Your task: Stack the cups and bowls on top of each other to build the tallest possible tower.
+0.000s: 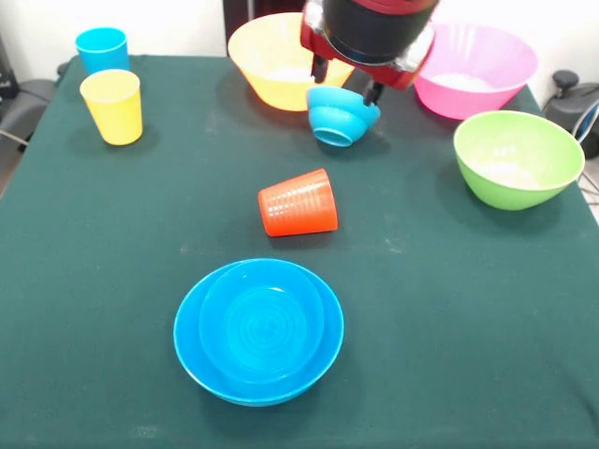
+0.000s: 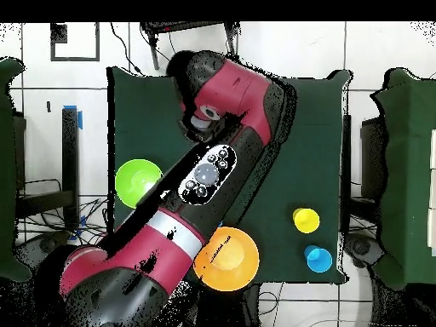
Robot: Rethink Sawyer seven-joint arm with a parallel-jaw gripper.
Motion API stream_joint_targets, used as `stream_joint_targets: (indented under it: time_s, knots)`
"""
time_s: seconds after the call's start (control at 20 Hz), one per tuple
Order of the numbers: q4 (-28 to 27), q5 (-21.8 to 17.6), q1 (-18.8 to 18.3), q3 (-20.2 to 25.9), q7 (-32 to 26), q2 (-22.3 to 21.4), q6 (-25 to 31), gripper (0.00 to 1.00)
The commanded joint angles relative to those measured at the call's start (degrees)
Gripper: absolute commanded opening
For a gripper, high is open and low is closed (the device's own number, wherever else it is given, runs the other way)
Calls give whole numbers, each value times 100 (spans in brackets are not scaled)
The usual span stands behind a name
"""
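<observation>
The gripper is open and empty; a small blue bowl rests tilted on the table near its far edge.

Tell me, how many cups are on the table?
3: a sky-blue cup and a yellow cup upright together in one corner, and an orange-red ribbed cup lying on its side mid-table.

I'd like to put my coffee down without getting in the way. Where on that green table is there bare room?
The widest bare cloth is beside the nested blue bowls, on either side of them. There is also room between the yellow cup and the tipped orange cup. The far edge is crowded: a small blue bowl rests among the yellow-orange bowl, pink bowl and green bowl.
</observation>
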Motion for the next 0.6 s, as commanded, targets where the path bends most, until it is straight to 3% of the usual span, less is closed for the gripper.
stream_joint_targets:
  time_s: [0.05, 0.6]
  knots:
    - [512, -630, -70, 1091, -119, -262, -186, 100]
    - [617, -957, -30, 1261, 281, -431, 1, 100]
